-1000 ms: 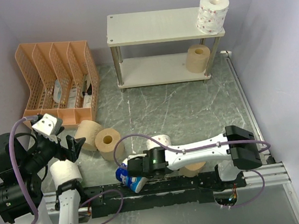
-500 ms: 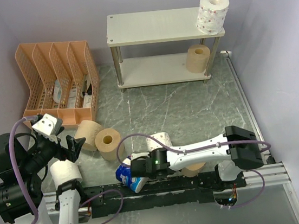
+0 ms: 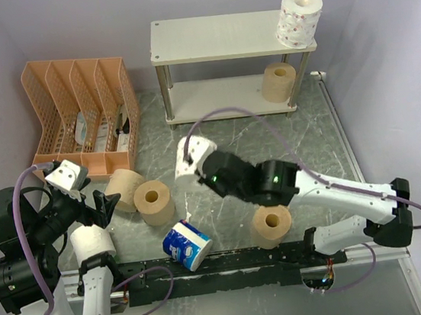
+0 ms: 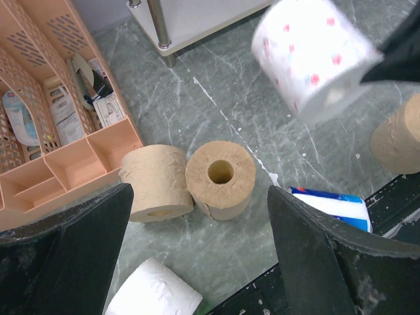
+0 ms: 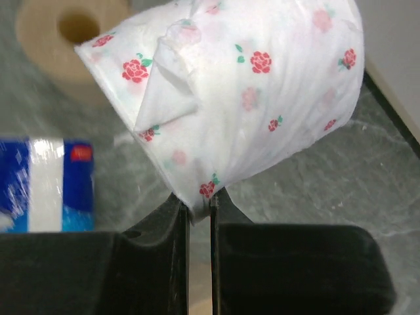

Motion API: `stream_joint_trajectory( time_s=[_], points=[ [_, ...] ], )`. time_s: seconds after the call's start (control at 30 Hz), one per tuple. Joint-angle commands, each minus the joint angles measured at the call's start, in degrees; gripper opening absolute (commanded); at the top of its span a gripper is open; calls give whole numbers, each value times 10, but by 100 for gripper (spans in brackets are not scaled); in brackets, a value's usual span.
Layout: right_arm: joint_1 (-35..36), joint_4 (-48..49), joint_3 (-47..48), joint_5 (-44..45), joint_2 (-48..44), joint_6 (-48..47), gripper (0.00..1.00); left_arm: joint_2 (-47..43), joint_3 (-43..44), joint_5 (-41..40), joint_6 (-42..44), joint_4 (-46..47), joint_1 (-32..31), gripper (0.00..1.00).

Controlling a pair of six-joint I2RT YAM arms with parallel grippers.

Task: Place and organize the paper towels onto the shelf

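Right gripper (image 5: 199, 209) pinched shut on printed roll (image 5: 230, 92); roll lifted off table (image 3: 308, 138) within the last second.
Shelf (image 3: 211, 38) has two rolls at its right end. Carried roll hangs in front of shelf, well apart. Left gripper (image 3: 97, 204) wide, empty, front-left of shelf.

Black right gripper (image 5: 199, 209) on printed roll (image 5: 243, 98): white, red roses, green leaves. Wrapped roll (image 5: 42, 187) left of that gripper: blue, white band. Two tan rolls (image 4: 220, 177) ahead of black left gripper (image 4: 200, 197): plain brown. Plain roll (image 4: 154, 295) under it: white. Shelf (image 3: 219, 37) far beyond both: off-white boards, silver legs. Organizer (image 3: 82, 115): orange mesh. Table (image 3: 232, 147): grey-green marble, white veins.
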Motion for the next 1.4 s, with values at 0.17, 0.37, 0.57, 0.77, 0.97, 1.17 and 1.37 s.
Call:
stream_joint_trajectory(
  time_s=[0.17, 0.37, 0.57, 0.77, 0.97, 1.17, 1.37],
  points=[
    [-124, 99, 174, -48, -3, 133, 0, 4, -3, 8, -1, 11, 6, 95],
    [-126, 370, 99, -48, -70, 163, 0, -3, -4, 2, -3, 13, 6, 95],
    [-129, 427, 120, 57, -63, 148, 100, -13, -5, -6, -8, 16, 6, 95],
    [-134, 357, 130, 72, -39, 176, 100, -14, -5, -4, -6, 15, 6, 95],
    [-139, 287, 70, 63, -75, 208, 100, -19, -5, -4, -7, 16, 6, 95],
    [-137, 111, 31, -81, -63, 117, 100, -17, -5, -3, -7, 16, 6, 95],
    [-136, -12, 2, -92, -33, 99, 100, -12, -8, -4, -9, 18, 6, 95]
  ],
)
